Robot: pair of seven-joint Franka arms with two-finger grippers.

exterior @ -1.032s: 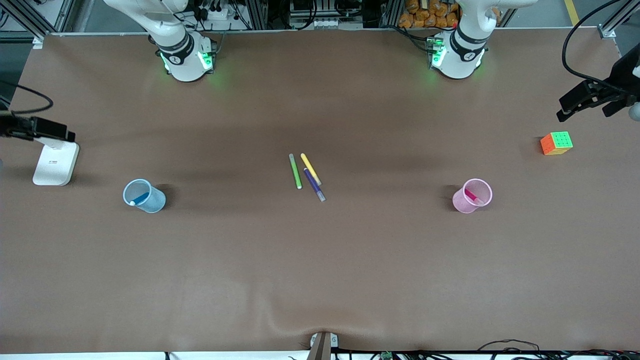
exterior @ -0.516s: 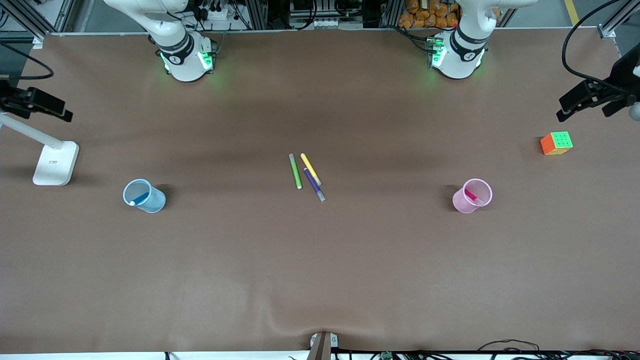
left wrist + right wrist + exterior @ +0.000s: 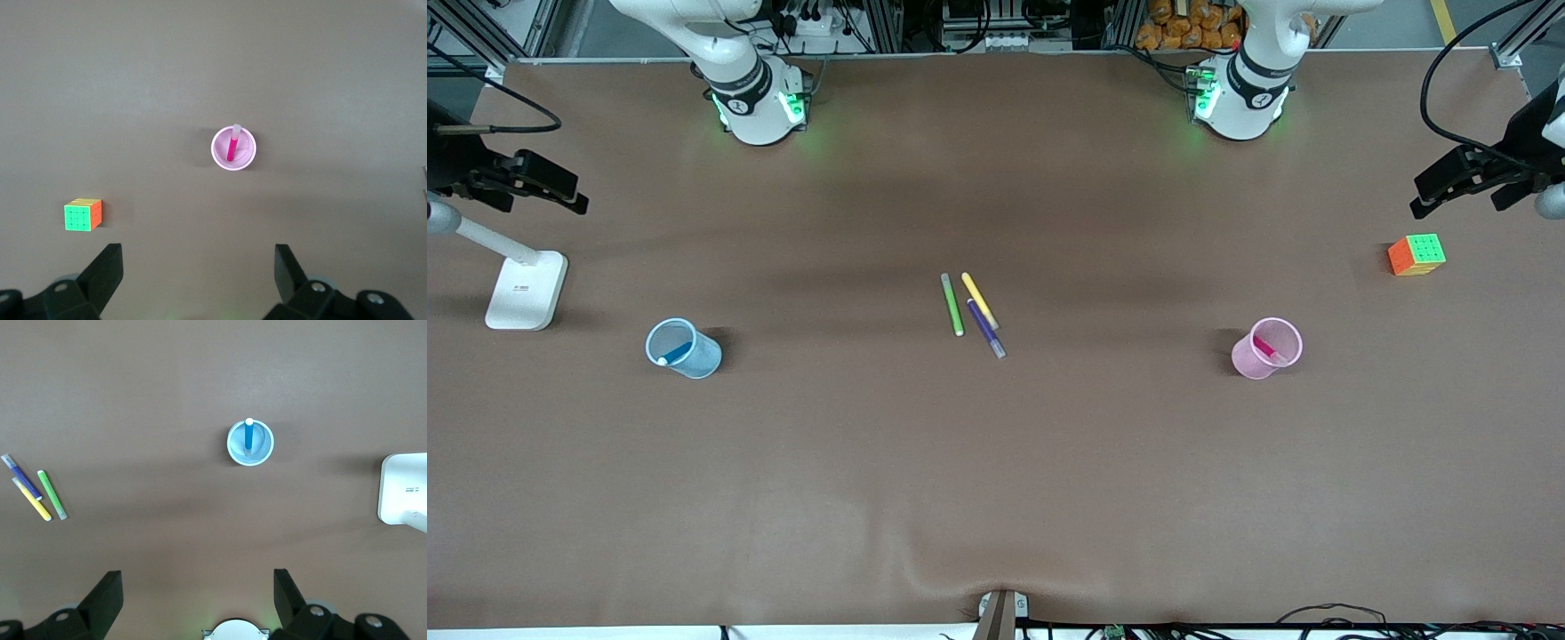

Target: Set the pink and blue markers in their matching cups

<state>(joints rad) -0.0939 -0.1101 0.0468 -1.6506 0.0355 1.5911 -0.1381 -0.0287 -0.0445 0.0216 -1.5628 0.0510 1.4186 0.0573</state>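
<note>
My left gripper (image 3: 193, 283) hangs high over the counter (image 3: 996, 462) at its own end, above the ground between the pink cup (image 3: 1266, 348) and the cube (image 3: 1416, 254), jaws spread wide and holding nothing. My right gripper (image 3: 193, 603) hangs high over its end too, above the blue cup (image 3: 683, 348) and near the white stand (image 3: 525, 289), jaws likewise parted and empty.

The pink marker (image 3: 1266, 348) leans inside the pink cup, and the blue marker (image 3: 676, 353) leans inside the blue cup, so I judge the sorting done. The green pen (image 3: 952, 304), yellow pen (image 3: 979, 300) and purple pen (image 3: 986, 329) lie together mid-counter, between the two cups.

Were I to lift either marker again, I expect a light, stiff, smooth plastic barrel, apt to roll or slip. I would pinch across the barrel just below the pale cap, where it stands clear of the rim. The cups look thin and light, so a sideways nudge could tip them.
</note>
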